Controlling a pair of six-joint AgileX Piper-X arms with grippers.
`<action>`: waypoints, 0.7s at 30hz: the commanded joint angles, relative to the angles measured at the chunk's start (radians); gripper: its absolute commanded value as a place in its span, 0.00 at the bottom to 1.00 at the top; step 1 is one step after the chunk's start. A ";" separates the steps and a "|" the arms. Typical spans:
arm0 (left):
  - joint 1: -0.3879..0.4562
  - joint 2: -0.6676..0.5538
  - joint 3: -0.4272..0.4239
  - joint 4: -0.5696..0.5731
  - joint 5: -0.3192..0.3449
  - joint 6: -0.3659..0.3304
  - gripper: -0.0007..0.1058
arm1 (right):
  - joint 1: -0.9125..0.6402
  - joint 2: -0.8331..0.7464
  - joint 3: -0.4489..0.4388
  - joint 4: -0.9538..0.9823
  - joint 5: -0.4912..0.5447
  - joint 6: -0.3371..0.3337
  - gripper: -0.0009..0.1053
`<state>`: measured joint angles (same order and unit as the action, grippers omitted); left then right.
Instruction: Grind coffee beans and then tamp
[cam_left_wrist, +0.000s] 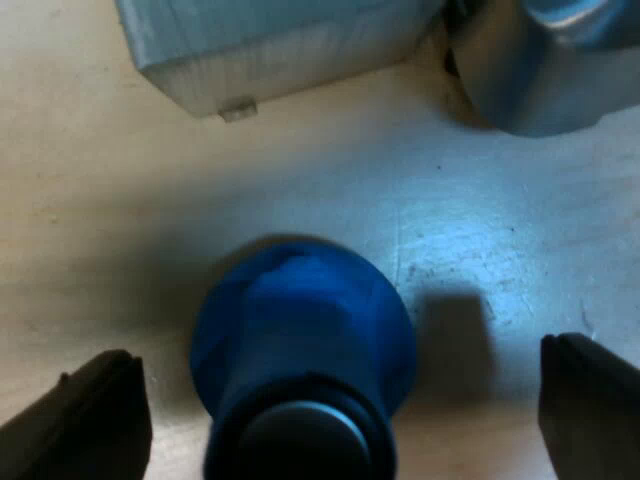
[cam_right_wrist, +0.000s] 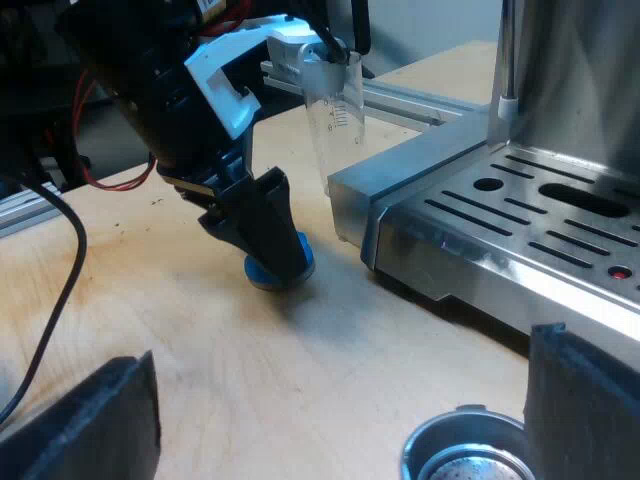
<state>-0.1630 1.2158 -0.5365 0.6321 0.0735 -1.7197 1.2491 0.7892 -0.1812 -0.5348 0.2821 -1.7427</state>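
Left wrist view: the left gripper (cam_left_wrist: 340, 405) has its fingers wide apart, one on each side of the blue tamper (cam_left_wrist: 300, 340), neither touching it. The tamper stands on the wooden table (cam_left_wrist: 80, 200), near the espresso machine (cam_left_wrist: 260, 50)'s corner

Right wrist view: the right gripper (cam_right_wrist: 340, 410)'s fingers are spread, with the metal holder (cam_right_wrist: 465, 450)'s basket low between them, by the machine's front. Farther off, the left gripper sits over the tamper, near the measuring glass (cam_right_wrist: 335, 120)
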 joint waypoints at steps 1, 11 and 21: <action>0.000 -0.006 -0.027 0.039 -0.015 -0.005 0.76 | 0.002 -0.006 -0.002 0.015 -0.003 -0.003 0.72; 0.000 -0.188 -0.136 0.212 -0.108 -0.010 0.76 | 0.002 -0.006 -0.005 0.129 -0.003 0.085 0.72; 0.000 -0.552 -0.144 0.281 -0.074 -0.080 0.76 | 0.002 -0.006 -0.189 0.535 -0.018 0.152 0.72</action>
<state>-0.1630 0.6709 -0.6747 0.8973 0.0000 -1.7846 1.2491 0.7892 -0.3068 -0.1639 0.2723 -1.5940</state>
